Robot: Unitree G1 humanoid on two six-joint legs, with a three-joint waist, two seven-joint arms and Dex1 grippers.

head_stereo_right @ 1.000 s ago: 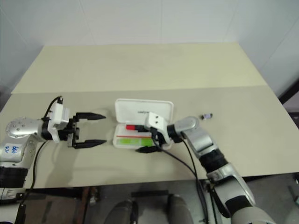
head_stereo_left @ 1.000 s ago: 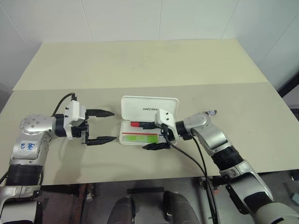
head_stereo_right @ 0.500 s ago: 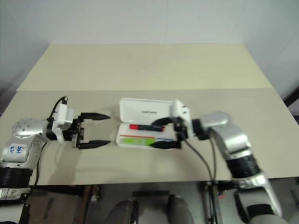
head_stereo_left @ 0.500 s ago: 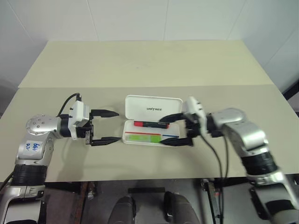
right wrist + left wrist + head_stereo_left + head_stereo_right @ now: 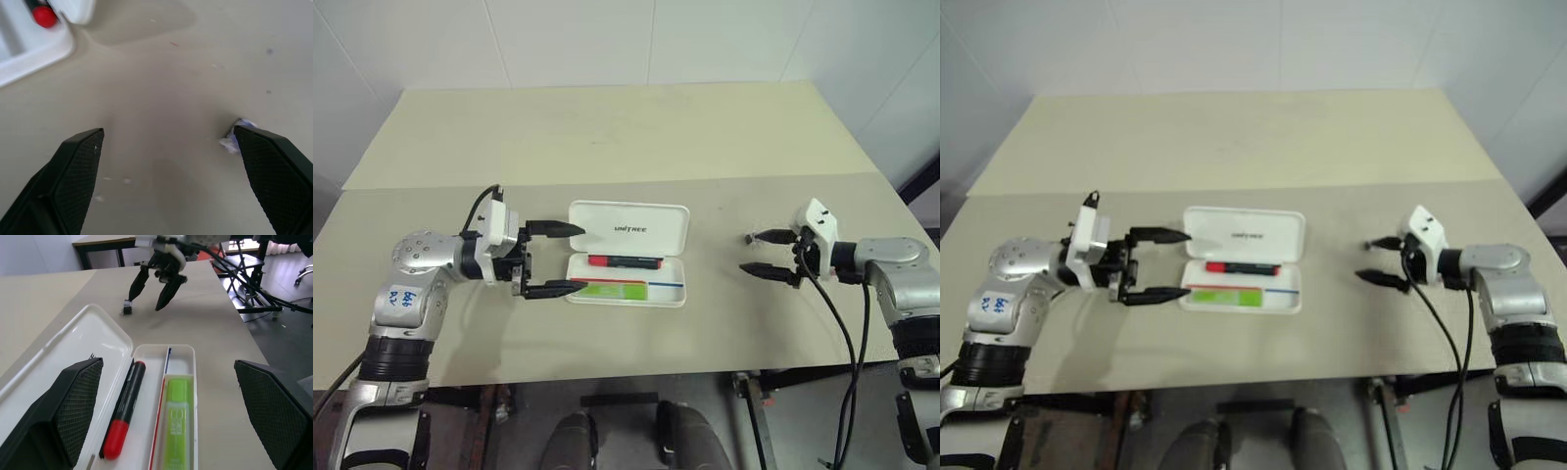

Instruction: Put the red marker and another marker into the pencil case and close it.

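Note:
The white pencil case [image 5: 677,217] lies open in the middle of the table, its lid flat behind the tray. The red marker [image 5: 626,261] rests in the tray's rear slot. In the front slot lies the lime-green marker [image 5: 610,288]. My left gripper [image 5: 579,258] is open and level at the case's left end, its fingers reaching around that end. The left wrist view looks along the tray at the red marker [image 5: 122,416] and the green marker [image 5: 177,421]. My right gripper [image 5: 750,252] is open and empty over bare table, well to the right of the case.
A tiny dark grey object [image 5: 751,238] lies on the table by my right gripper's upper fingertip, also seen as a small scrap [image 5: 234,139] in the right wrist view. The table's far half is a second cream panel [image 5: 607,127]. A white wall stands behind.
My right gripper has pulled away from the case, far out to the right. My left gripper has edged right up to the case's left end. The markers stay in the tray.

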